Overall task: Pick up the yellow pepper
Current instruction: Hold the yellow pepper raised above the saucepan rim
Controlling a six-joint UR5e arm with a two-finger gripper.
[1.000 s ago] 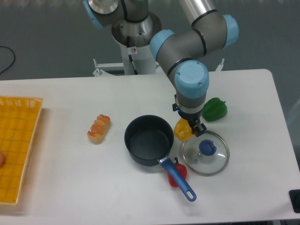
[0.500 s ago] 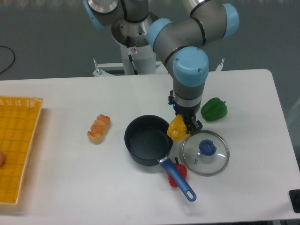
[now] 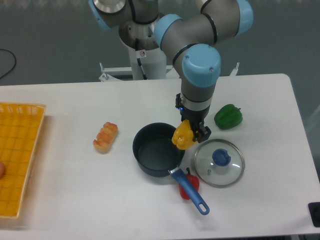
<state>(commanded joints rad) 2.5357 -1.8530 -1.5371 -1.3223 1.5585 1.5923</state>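
The yellow pepper is small, glossy and lumpy. It hangs in my gripper, lifted off the table, over the right rim of the dark pot. The gripper points straight down and is shut on the pepper. Its fingertips are partly hidden behind the pepper.
A green bell pepper lies to the right of the gripper. A glass lid with a blue knob lies just below right. A small red pepper sits by the pot's blue handle. A bread roll and a yellow basket are at left.
The gripper has carried the yellow pepper up and to the left, from beside the glass lid to over the pot's right rim.
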